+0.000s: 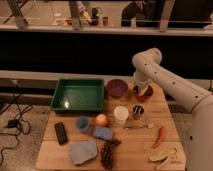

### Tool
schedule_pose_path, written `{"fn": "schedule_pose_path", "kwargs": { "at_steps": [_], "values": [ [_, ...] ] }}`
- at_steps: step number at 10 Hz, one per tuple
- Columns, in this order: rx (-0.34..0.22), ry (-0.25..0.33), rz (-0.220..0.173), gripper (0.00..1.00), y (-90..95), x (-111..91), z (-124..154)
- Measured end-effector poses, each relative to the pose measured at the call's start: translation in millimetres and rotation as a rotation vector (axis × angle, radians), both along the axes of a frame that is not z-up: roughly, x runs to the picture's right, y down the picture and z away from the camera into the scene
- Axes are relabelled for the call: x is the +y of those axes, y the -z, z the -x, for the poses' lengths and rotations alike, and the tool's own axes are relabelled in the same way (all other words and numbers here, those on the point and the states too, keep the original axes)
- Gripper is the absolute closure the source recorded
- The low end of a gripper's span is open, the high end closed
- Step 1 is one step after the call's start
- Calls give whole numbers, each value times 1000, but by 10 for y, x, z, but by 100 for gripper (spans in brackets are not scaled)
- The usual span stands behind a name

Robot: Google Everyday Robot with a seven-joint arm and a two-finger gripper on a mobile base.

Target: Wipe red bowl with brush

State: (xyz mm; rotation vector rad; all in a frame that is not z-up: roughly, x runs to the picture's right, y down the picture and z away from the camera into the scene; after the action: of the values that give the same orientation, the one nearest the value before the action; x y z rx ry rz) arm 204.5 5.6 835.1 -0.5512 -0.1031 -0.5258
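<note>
The gripper hangs low over the red bowl, covering part of it, so its front and right inside still show. It is clamped shut, but whether it holds the brush cannot be told. A purple bowl sits just camera-left of it.
</note>
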Motion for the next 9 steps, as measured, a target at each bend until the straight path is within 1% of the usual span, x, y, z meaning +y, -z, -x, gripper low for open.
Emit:
{"fn": "schedule_pose_path", "kwargs": {
  "at_steps": [3, 6, 9],
  "values": [
    [-16, 16, 1, 100, -60, -28, 153],
    [-26, 25, 8, 100, -105, -21, 246],
    [-32, 31, 14, 100, -68, -5, 330]
  ]
}}
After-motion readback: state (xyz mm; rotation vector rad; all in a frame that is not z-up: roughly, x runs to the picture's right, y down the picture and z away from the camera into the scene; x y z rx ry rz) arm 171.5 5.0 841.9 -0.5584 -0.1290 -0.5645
